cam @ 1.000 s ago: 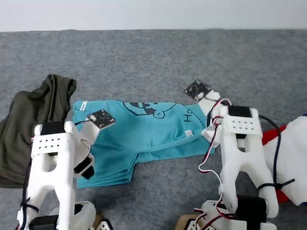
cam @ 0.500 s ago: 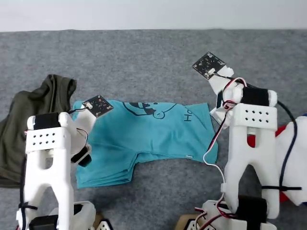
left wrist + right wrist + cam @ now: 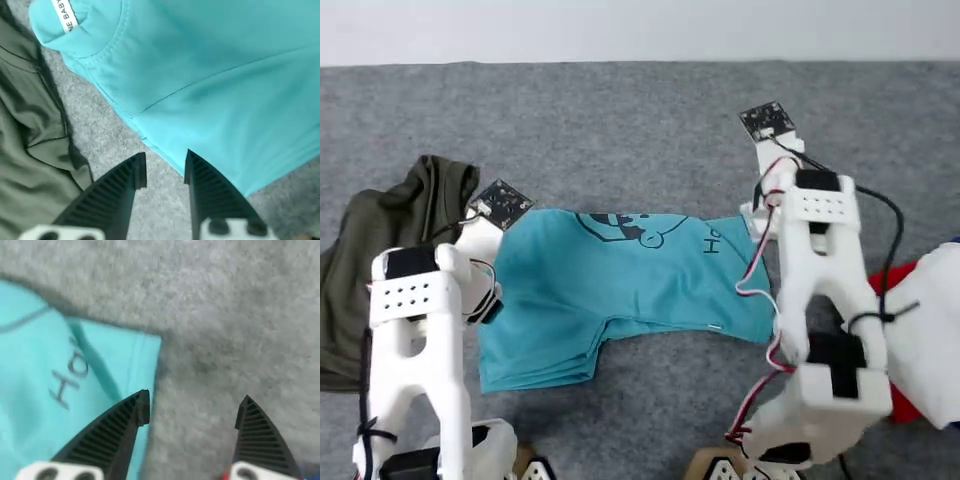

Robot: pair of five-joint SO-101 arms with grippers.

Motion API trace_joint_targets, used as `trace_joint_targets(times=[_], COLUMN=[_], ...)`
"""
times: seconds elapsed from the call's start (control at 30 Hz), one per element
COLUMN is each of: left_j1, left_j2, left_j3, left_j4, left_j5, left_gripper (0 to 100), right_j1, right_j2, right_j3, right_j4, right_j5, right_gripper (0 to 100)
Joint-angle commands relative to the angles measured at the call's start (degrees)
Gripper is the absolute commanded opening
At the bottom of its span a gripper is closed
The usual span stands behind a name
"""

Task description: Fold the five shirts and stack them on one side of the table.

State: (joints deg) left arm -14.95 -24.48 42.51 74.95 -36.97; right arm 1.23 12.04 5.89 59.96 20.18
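**High view, left to right.** An olive green shirt (image 3: 380, 250) lies crumpled at the left edge of the frame on the grey tabletop (image 3: 620, 130). The left arm (image 3: 415, 330) rises from the lower left corner. Its wrist end sits over the gap between the olive green shirt and the teal shirt (image 3: 620, 290).

The teal shirt lies spread across the centre of the frame. Its lower left part is doubled over in layers, and a dark line drawing (image 3: 620, 228) shows along its upper edge. The right arm (image 3: 820, 260) stands at centre right, with its wrist end at the upper right corner of the teal shirt. A white and red garment (image 3: 930, 340) lies at the right edge, partly behind that arm.

**Left wrist view.** The left jaws are set narrow, with a small gap between the tips, and they hold nothing. The tips sit over the hem of the teal shirt (image 3: 225, 75) where it meets bare tabletop. The collar carries a white label (image 3: 66, 14) in the upper left of the frame. The olive green shirt (image 3: 25, 150) lies along the left side, just beside the teal one.

**Right wrist view.** The right jaws stand wide apart and empty. One tip is over the corner of the teal shirt (image 3: 50, 405), near its dark lettering (image 3: 67, 380). The other tip is over bare tabletop (image 3: 225, 305).
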Motion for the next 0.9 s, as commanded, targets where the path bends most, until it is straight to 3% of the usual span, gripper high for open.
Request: trace_joint_targets(times=[0.0, 0.27, 0.7, 0.87], left_j1=[-0.4, -0.4, -0.4, -0.4], left_j2=[-1.1, -1.1, -1.2, -1.2], left_j3=[0.8, 1.8, 5.0, 5.2], left_j4=[-2.3, -2.3, -2.2, -2.3], left_j5=[0.8, 0.8, 0.7, 0.7], left_gripper=[13, 13, 13, 13], right_j1=[-2.3, -3.8, -4.0, -4.4], right_j2=[3.3, 12.8, 19.9, 21.1], right_j3=[-8.1, -18.5, -23.3, -24.2], right_j4=[1.9, 8.0, 8.8, 8.8], right_j5=[-5.1, -11.7, -12.5, -12.4], right_gripper=[28.4, 28.4, 28.1, 17.1])
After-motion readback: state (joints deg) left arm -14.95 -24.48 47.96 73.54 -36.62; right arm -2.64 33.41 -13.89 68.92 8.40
